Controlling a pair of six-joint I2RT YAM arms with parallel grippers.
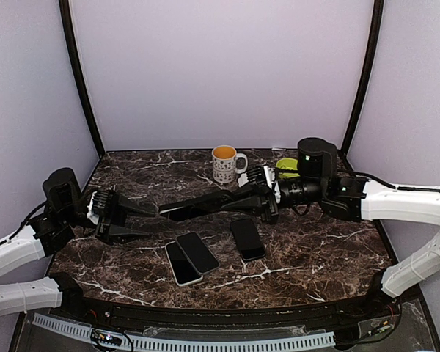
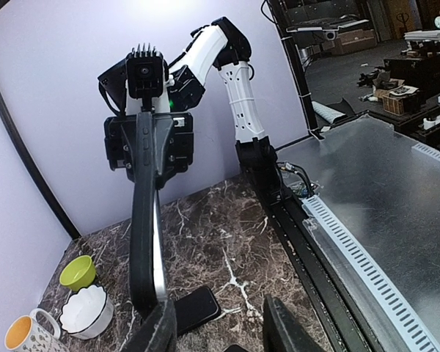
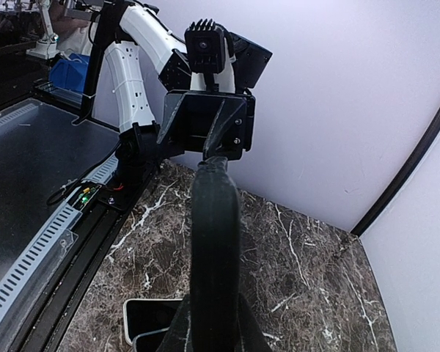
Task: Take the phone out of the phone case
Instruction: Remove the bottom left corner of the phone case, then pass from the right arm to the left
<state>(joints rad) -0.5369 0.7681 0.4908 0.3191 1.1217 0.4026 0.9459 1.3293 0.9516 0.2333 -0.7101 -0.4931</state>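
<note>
Black phone case (image 1: 205,205) hangs edge-on above the desk (image 1: 330,253), spanned between both arms. At one end the right gripper (image 1: 270,196) has its fingers pinched tight on the case. At the other end the left gripper (image 1: 111,218) stands with fingers (image 2: 282,331) part-spread, and the case lies against one finger only, with desk showing in the gap. The phone (image 2: 159,249), judged from a pale strip along the case's edge, is not yet out. Done: case raised and braced. Outstanding: prising the phone free. Three loose phones (image 1: 198,251) lie below.
</note>
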